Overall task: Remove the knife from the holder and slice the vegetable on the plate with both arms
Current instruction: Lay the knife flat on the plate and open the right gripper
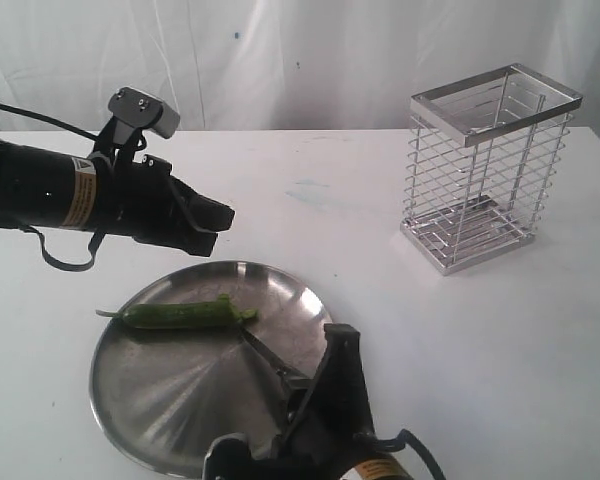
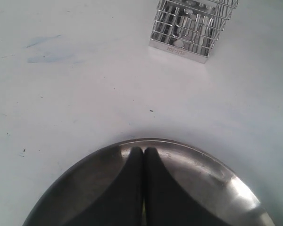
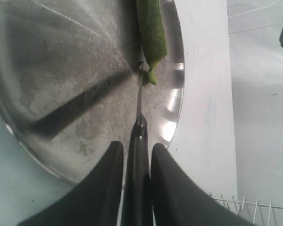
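Observation:
The green chilli, the vegetable (image 1: 175,315) (image 3: 152,33), lies across the far part of the steel plate (image 1: 160,390) (image 3: 61,56). My right gripper (image 1: 305,385) (image 3: 134,148) reaches in over the plate's near rim and is shut on the black handle of the knife (image 1: 268,352) (image 3: 139,101). The thin blade points at the chilli's blunt end, and its tip is touching or almost touching it. My left gripper (image 1: 215,225) (image 2: 144,150) is shut with nothing in it and hangs above the plate's far rim (image 2: 217,174), above the chilli. The wire holder (image 1: 490,165) (image 2: 191,28) stands empty at the right.
Everything rests on a white table (image 1: 430,330) in front of a white cloth backdrop. A faint blue smear (image 1: 305,190) marks the tabletop behind the plate. The left arm's black body and its cable (image 1: 40,190) stretch in from the left edge.

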Available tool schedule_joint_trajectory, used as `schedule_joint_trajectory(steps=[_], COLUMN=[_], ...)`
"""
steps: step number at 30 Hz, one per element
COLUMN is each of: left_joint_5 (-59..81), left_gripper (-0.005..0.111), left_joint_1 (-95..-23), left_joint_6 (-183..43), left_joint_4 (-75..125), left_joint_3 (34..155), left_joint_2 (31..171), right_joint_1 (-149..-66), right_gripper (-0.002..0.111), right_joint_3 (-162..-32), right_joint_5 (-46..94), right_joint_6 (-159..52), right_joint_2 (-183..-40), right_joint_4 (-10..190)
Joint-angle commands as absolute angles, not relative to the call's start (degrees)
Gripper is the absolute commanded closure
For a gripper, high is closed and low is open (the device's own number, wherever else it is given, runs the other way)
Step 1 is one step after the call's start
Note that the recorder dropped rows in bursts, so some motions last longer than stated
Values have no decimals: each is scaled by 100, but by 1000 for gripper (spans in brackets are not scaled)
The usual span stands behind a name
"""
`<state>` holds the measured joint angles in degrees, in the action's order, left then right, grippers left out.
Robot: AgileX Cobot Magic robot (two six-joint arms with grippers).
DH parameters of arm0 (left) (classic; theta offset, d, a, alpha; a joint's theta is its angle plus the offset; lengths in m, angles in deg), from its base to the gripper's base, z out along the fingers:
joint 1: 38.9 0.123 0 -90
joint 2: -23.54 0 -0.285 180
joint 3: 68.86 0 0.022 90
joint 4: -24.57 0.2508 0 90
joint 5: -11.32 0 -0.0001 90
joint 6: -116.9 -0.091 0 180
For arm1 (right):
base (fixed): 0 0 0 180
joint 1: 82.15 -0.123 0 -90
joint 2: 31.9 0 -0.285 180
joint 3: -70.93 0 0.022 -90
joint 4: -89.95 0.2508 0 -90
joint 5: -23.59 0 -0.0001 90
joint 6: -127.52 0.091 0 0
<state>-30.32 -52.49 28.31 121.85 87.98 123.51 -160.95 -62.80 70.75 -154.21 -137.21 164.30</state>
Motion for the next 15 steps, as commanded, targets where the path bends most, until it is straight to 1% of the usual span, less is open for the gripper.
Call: schedule_joint_trajectory(steps=[1, 3, 4, 6, 8, 10, 12, 15], left_joint_5=[-3067, -3067, -3067, -3057, -3057, -3057, -3047, -2997], left_gripper=[107, 107, 107, 107, 107, 107, 107, 107], left_joint_1=[-5279, -5279, -5279, -5279, -5279, -5279, -5279, -5279], left_joint_6=[2847, 2847, 2847, 2847, 2847, 2837, 2836, 2836], left_joint_4=[12245, 12245, 12245, 12245, 12245, 12234, 12203, 12202], left_joint_3=[8766, 8766, 8766, 8766, 8766, 8766, 8766, 8766], left_joint_2=[12331, 12331, 12331, 12331, 12331, 12331, 12331, 12331], right_joint_1=[-16088, -16088, -16088, -16088, -16088, -16088, -16088, -16088], right_gripper=[108, 108, 105, 95, 78, 67, 62, 62], right_joint_3=[-6261, -6261, -6261, -6261, -6261, -6261, -6261, -6261], right_joint_5=[6910, 6733, 6648, 6497, 6496, 6496, 6567, 6766], right_joint_6=[-15536, -15536, -15536, -15456, -15362, -15362, -15237, -15027], right_joint_2=[-14087, -14187, -14215, -14224, -14224, -14224, -14224, -14224], right_joint_4=[16477, 16477, 16477, 16477, 16477, 16489, 16489, 16489])
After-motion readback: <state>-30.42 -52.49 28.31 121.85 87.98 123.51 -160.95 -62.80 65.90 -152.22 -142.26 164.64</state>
